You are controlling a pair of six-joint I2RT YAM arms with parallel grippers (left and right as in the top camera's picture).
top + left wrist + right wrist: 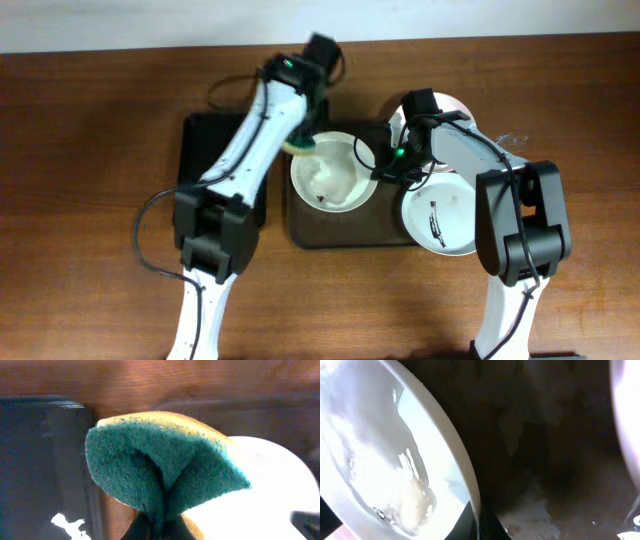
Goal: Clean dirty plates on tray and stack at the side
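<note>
Three white plates share the tray (330,228), which lies on the desk (90,150) right of a narrower black tray (200,140). The middle plate (335,180) sits in the left half of the tray and looks mostly white, with a small dark speck near its near edge. The near-right plate (455,225) carries a black streak and overhangs the tray's right rim. The far-right plate (455,103) is mostly hidden under the right arm.

The left pincer (159,530) is clamped on a folded sponge (160,460), green scouring face outward with a yellow layer behind. From overhead the sponge is at the far-left rim of the middle plate. Whether it presses on the plate I cannot tell.

The right pincer (378,165) reaches in from the right and grips the right rim of the middle plate. Its wrist view shows dark fingers closed on the white edge, above the dark tray floor.
</note>
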